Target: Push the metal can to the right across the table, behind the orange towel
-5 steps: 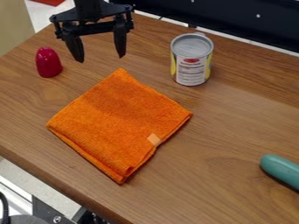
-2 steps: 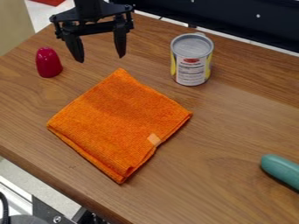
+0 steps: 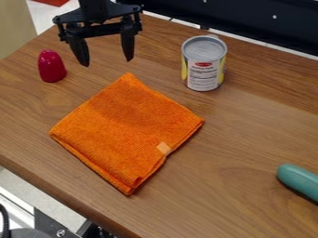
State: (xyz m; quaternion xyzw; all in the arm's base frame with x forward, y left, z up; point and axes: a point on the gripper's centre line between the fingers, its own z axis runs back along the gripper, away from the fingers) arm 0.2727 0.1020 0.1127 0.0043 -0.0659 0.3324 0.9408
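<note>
At the upper left my gripper (image 3: 107, 62) hangs over the work surface, open, its two fingers well apart and holding nothing. Just beyond its fingertips, toward the front, lies a folded orange cloth (image 3: 127, 132), one corner pointing up toward the gripper and a pale tag near its right side. A dark red rounded object (image 3: 51, 66) stands left of the gripper. To the right of the gripper a can (image 3: 203, 63) with a grey top and a white and yellow label stands upright, apart from the cloth.
A teal rounded object (image 3: 299, 180) reaches in from the right edge of the view on the wooden table (image 3: 248, 135). Behind the table's back edge runs a dark panel (image 3: 248, 21). Metal and black equipment (image 3: 53, 225) sits below the front edge at the lower left.
</note>
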